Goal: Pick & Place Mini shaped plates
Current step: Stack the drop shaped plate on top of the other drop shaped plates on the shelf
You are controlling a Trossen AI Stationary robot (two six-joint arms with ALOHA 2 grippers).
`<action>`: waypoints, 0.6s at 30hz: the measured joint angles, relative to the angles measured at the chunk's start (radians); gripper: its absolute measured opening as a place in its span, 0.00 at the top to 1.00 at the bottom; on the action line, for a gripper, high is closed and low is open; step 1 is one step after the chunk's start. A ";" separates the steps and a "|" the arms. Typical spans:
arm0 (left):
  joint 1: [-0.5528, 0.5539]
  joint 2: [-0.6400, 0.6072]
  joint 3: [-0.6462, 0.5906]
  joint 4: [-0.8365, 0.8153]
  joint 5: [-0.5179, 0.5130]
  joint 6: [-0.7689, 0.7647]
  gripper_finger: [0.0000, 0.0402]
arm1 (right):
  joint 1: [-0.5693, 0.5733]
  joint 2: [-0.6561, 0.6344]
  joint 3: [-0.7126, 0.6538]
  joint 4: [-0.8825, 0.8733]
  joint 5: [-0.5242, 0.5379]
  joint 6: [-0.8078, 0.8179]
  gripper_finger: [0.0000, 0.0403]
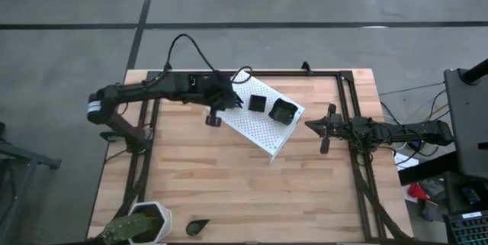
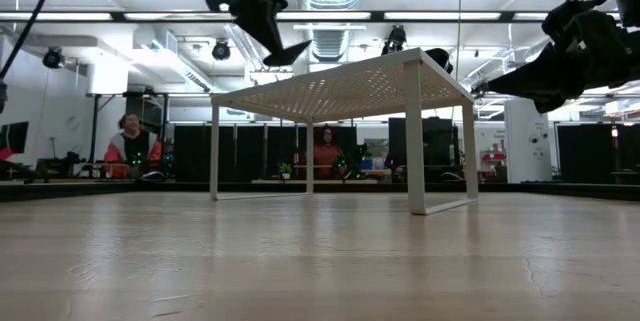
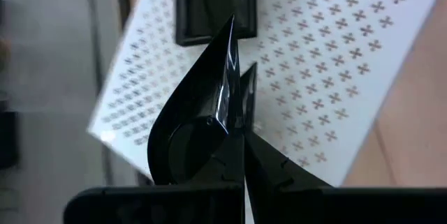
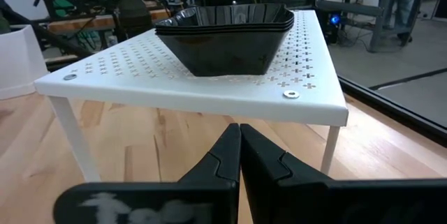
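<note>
My left hand (image 3: 237, 147) pinches a teardrop plate (image 3: 199, 123) by its rim above the rack (image 3: 335, 63); that glossy edge could slip. Right hand (image 4: 239, 151) closed, empty, waiting.

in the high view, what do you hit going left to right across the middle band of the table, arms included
left gripper shut on a teardrop plate → white rack → small square plate → stack of wavy-rimmed square plates → right gripper, shut and empty.
</note>
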 joint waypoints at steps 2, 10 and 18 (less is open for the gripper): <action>0.021 0.012 -0.001 -0.007 0.037 -0.001 1.00 | 0.000 0.000 0.000 0.000 0.000 0.000 0.98; 0.035 0.063 -0.002 -0.012 0.044 0.006 1.00 | 0.000 0.001 0.000 0.000 0.000 0.000 0.98; 0.041 0.071 -0.002 -0.025 0.039 0.002 1.00 | 0.000 0.001 0.000 0.000 0.000 0.000 0.98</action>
